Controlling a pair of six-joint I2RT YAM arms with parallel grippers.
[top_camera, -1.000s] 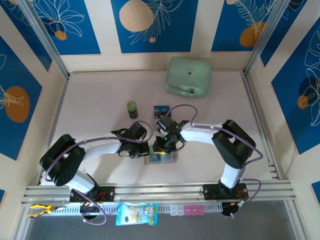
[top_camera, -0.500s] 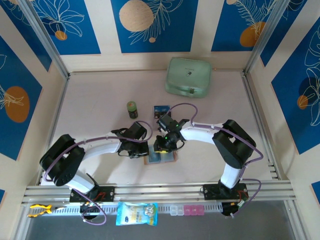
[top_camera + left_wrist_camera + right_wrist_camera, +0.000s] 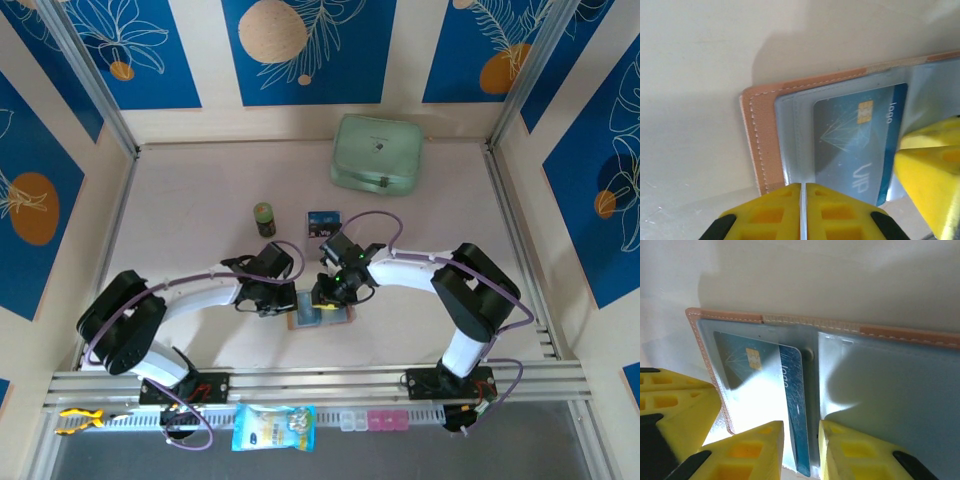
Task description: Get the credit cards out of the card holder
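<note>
The tan card holder [image 3: 338, 318] lies open on the table near the front, grey pockets up. A dark blue credit card [image 3: 855, 145] with a gold chip sits in its clear left pocket, one long edge [image 3: 794, 395] sticking out toward the fold and the snap stud [image 3: 809, 354]. My left gripper [image 3: 803, 192] is shut, its tips on the holder's [image 3: 760, 135] left pocket edge. My right gripper [image 3: 801, 437] is open by a narrow gap, its jaws on either side of the card's exposed strip. Another blue card [image 3: 322, 221] lies loose on the table farther back.
A small green bottle [image 3: 264, 218] stands left of the loose card. The mint-green case [image 3: 377, 152] sits at the back. A snack packet [image 3: 272, 427] and small clear and pink boxes [image 3: 368, 420] lie on the front rail.
The right wrist has shifted slightly right and forward over the holder, and its jaws have narrowed a little. The left arm and the holder have not moved.
</note>
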